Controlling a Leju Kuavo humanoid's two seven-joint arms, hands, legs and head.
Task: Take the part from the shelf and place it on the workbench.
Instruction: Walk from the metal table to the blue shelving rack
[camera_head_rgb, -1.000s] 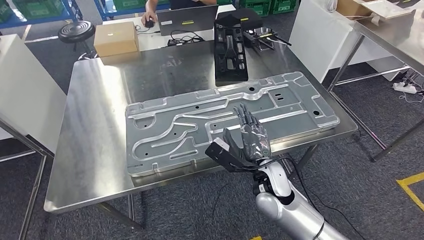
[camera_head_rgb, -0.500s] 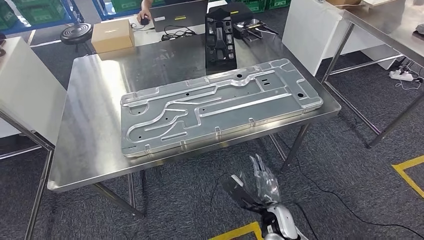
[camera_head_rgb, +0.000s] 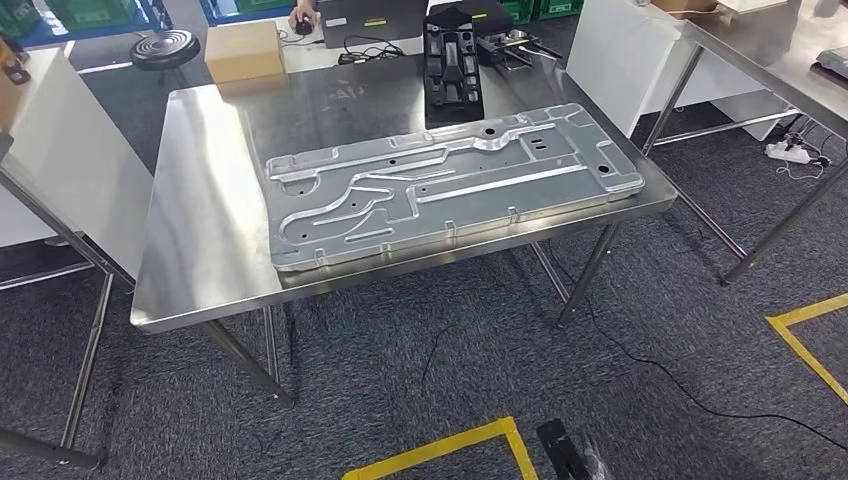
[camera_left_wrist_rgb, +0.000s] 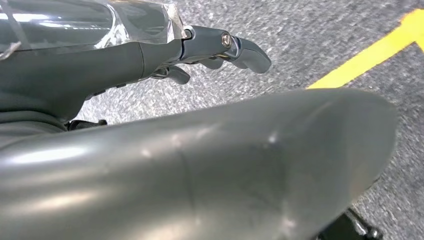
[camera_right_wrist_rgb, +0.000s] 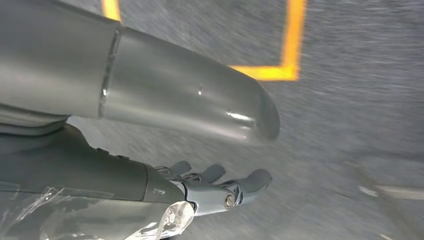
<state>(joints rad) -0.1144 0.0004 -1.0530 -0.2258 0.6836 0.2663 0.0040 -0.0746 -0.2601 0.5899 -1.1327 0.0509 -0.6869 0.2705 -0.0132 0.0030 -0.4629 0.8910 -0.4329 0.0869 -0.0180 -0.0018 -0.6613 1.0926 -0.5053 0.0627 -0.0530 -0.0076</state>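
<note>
The part, a large grey stamped metal panel (camera_head_rgb: 450, 185), lies flat on the steel workbench (camera_head_rgb: 200, 250), reaching close to the front edge. Well short of the bench, my right hand (camera_head_rgb: 578, 462) shows as a sliver at the bottom of the head view. In the right wrist view, the right hand (camera_right_wrist_rgb: 150, 195) hangs over grey carpet with fingers (camera_right_wrist_rgb: 250, 182) stretched out and nothing in it. In the left wrist view, my left hand (camera_left_wrist_rgb: 125, 55) also hangs over the carpet, fingers (camera_left_wrist_rgb: 245, 50) extended and holding nothing.
A black moulded tray (camera_head_rgb: 455, 65), a cardboard box (camera_head_rgb: 243, 50) and a laptop (camera_head_rgb: 372, 18) stand at the bench's far side, where a person's hand (camera_head_rgb: 300, 20) rests. A white table (camera_head_rgb: 60, 150) flanks the left, another steel table (camera_head_rgb: 780, 70) the right. Yellow tape (camera_head_rgb: 440, 450) marks the floor.
The camera has moved back from the bench and the whole picture shifted. My right hand, earlier raised over the panel's near edge, has dropped low beside my body.
</note>
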